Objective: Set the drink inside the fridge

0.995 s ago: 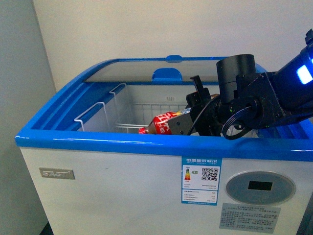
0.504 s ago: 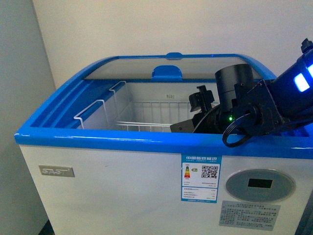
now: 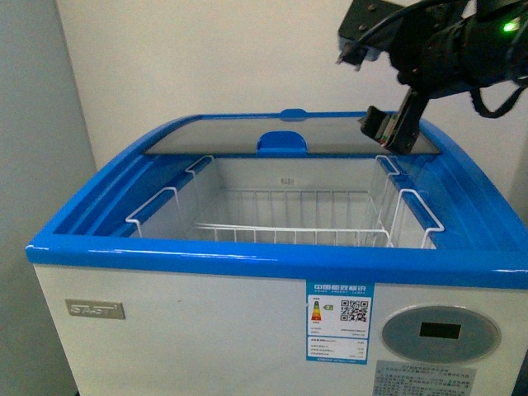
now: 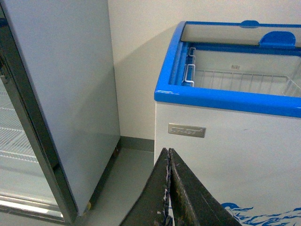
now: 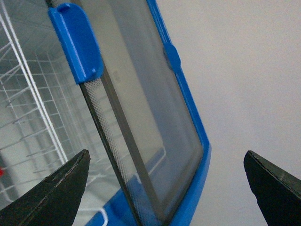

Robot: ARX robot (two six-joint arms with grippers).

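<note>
The fridge point(image 3: 247, 254) is a white chest with a blue rim, and its glass lid point(image 3: 247, 125) is slid back so the front half is uncovered. The drink is out of view but for a bit of red at the left edge of the right wrist view. My right gripper point(image 3: 375, 87) hangs open and empty above the fridge's back right corner. In the right wrist view its fingers point(image 5: 56, 193) stand wide apart over the glass lid point(image 5: 136, 94) and its blue handle point(image 5: 77, 42). My left gripper point(image 4: 168, 151) is shut on nothing, low in front of the fridge point(image 4: 225, 99) near its left corner.
A white wire basket point(image 3: 280, 216) lines the fridge's open cavity. A tall grey upright cabinet point(image 4: 61, 94) stands left of the fridge with a narrow strip of floor point(image 4: 127, 183) between them. A wall runs close behind both.
My right arm rose out of the fridge cavity to the upper right. One second ago it held the drink low in the basket; now its gripper is open and the drink barely shows.
</note>
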